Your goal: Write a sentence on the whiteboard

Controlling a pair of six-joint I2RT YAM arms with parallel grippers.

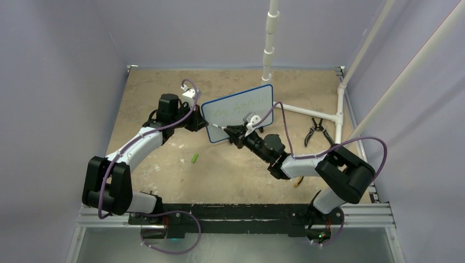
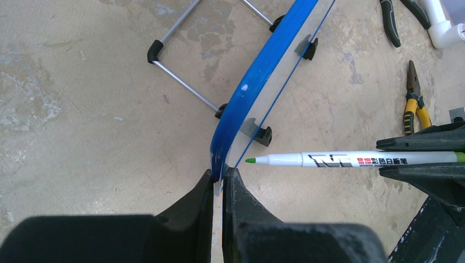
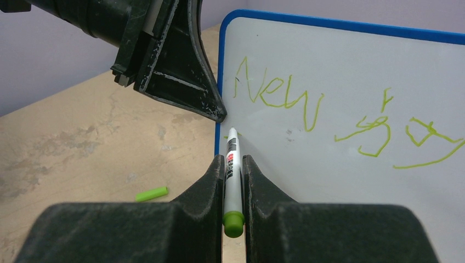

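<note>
The whiteboard, white with a thin blue frame, stands tilted mid-table; it also shows in the right wrist view and edge-on in the left wrist view. My left gripper is shut on its left edge. Green handwriting, the sentence, starts with "New" and runs across the board. My right gripper is shut on a white marker with a green end. Its green tip is at the board's lower left part, just touching or a hair off.
The green marker cap lies on the table in front of the board. Black pliers and yellow-handled pliers lie to the right. White pipes run behind and right. The board's wire stand rests behind it.
</note>
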